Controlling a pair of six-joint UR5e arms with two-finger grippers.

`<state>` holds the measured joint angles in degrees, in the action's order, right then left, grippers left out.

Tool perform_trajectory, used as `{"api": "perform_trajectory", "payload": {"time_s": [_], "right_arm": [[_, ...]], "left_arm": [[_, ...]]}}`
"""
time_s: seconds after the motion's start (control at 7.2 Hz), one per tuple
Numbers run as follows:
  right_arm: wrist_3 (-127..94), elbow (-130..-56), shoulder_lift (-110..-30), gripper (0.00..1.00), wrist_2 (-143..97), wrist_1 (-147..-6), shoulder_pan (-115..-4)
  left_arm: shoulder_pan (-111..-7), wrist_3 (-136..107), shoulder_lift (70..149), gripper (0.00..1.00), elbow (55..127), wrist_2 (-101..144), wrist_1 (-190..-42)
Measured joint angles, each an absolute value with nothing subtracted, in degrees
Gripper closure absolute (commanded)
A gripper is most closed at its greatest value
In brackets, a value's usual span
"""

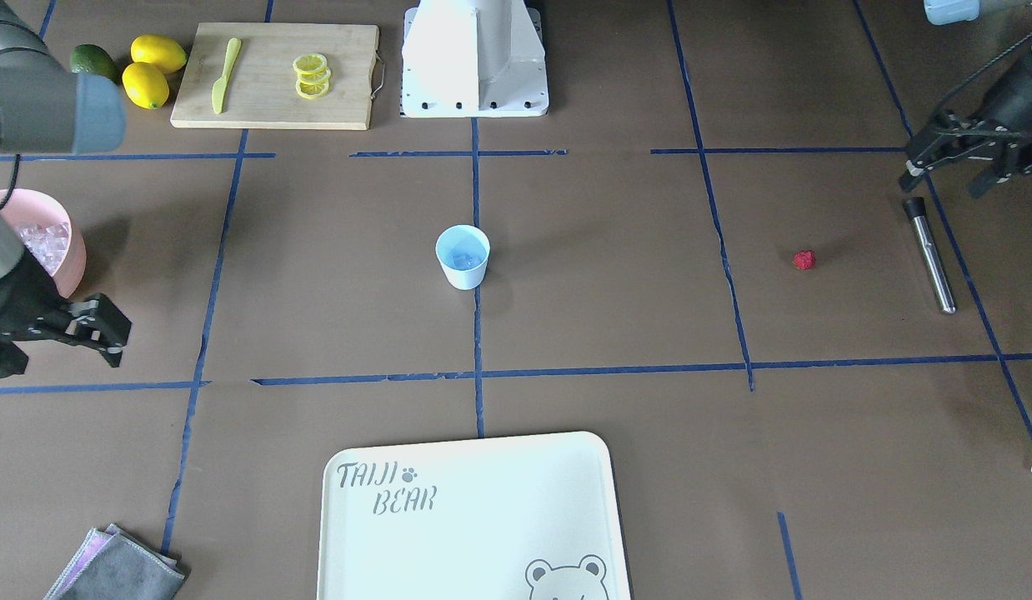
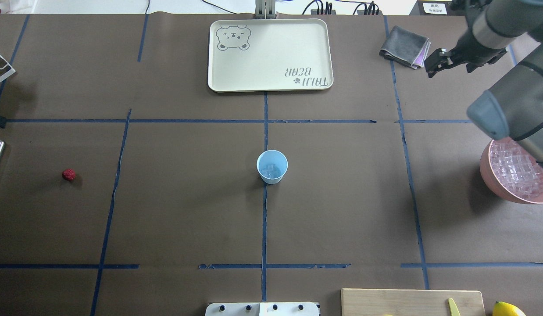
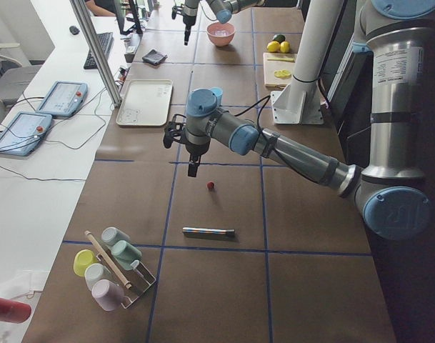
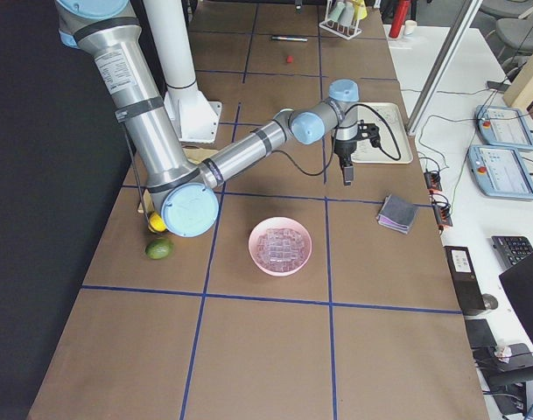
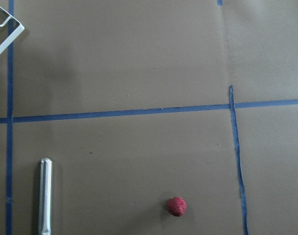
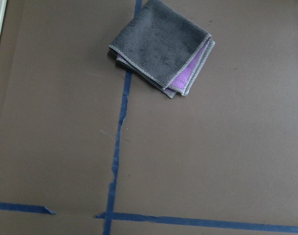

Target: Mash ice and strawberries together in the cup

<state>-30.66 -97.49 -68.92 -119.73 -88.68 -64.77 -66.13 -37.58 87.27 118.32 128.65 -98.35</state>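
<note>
The pale-blue cup (image 1: 463,257) stands upright at the table's middle, also in the overhead view (image 2: 272,166), with a few clear ice cubes (image 1: 463,260) inside. More ice (image 2: 515,164) fills the pink bowl (image 2: 488,177). The red strawberry (image 1: 804,260) lies alone on the table and shows in the left wrist view (image 5: 177,206). My left gripper (image 1: 944,187) hangs open and empty above the table, behind the strawberry and over the top of a metal muddler (image 1: 930,254). My right gripper (image 1: 120,342) is open and empty beside the bowl, far from the cup.
A cream tray (image 1: 483,550) lies at the operators' edge, with a folded grey cloth (image 1: 116,571) by its corner. A cutting board (image 1: 274,75) with a knife and lemon slices, two lemons (image 1: 153,71) and an avocado sit by the robot base. A cup rack (image 3: 113,268) stands at the left end.
</note>
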Motion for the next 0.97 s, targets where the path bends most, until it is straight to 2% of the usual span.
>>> {"api": "perform_trajectory", "payload": {"time_s": [0.28, 0.69, 0.97], "right_arm": [[-20.91, -97.02, -73.47, 0.01, -127.05, -88.7, -72.23], [-12.56, -96.79, -79.61, 0.01, -133.56, -88.53, -78.92], [-8.23, -96.77, -82.86, 0.01, -136.21, -88.53, -81.99]], "left_arm": [[-58.85, -46.52, 87.13, 0.0, 116.21, 122.0, -104.45], [-51.81, -56.78, 86.61, 0.0, 105.61, 115.89, -121.06], [-48.29, -60.11, 86.58, 0.0, 101.51, 113.65, -125.19]]}}
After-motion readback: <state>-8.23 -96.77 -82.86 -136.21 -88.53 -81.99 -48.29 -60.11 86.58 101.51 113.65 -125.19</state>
